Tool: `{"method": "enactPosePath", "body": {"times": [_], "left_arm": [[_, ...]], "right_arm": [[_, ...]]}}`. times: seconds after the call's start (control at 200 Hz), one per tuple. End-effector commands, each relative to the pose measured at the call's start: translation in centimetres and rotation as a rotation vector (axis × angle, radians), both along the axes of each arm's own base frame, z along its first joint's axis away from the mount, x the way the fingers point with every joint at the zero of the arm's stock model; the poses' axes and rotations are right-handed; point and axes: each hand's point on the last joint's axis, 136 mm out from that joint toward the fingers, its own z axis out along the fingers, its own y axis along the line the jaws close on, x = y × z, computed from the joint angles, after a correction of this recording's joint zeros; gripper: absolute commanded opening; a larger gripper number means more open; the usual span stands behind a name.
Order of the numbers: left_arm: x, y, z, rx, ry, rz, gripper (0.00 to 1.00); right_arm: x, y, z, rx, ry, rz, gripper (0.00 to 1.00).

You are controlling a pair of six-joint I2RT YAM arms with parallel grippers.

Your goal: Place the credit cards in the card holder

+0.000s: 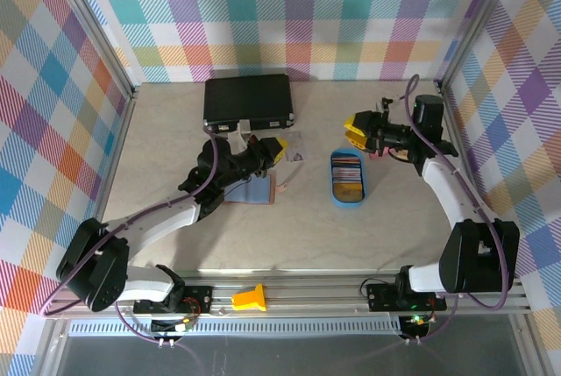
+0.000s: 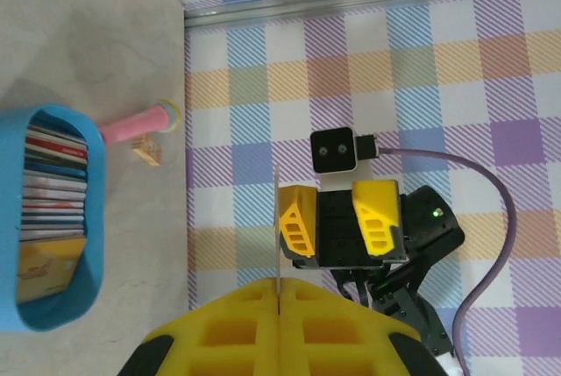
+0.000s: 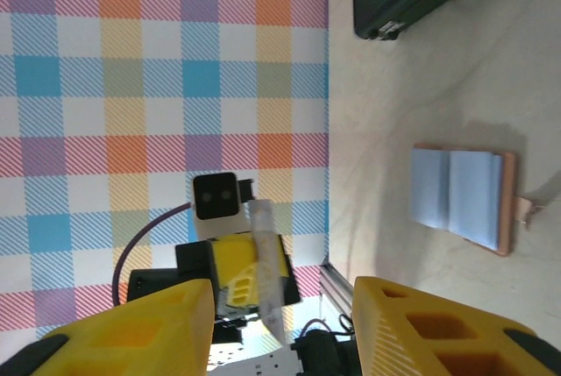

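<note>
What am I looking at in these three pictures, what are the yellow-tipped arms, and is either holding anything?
These are two robot arms bolted at a table's near edge, each ending in a two-finger gripper. One picture looks down from above; the other two come from a camera on each wrist. On the table lie a black case, an open card holder and a blue tray packed with credit cards. The left gripper is shut on one thin card. The right gripper faces it, open and empty.
</note>
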Motion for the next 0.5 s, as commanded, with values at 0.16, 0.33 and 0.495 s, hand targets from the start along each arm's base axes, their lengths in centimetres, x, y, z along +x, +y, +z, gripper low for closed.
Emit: {"method": "enactPosePath", "body": {"times": [0.16,0.33,0.495], "left_arm": [[-1.9,1.3,-1.6,0.201,-0.031,-0.047,0.0],[-2.0,-0.4,-0.8,0.199,-0.082,-0.143,0.0],[-1.2,-2.2,-1.2,0.16,-0.035,-0.205,0.0]], "right_arm": [[-3.4,1.4,-2.2,0.045,0.086,0.16,0.45],[-4.7,4.0,-2.6,0.029,0.047,0.254,0.44],[-4.7,5.3,-2.8,0.035,0.04,0.291,0.42]]}}
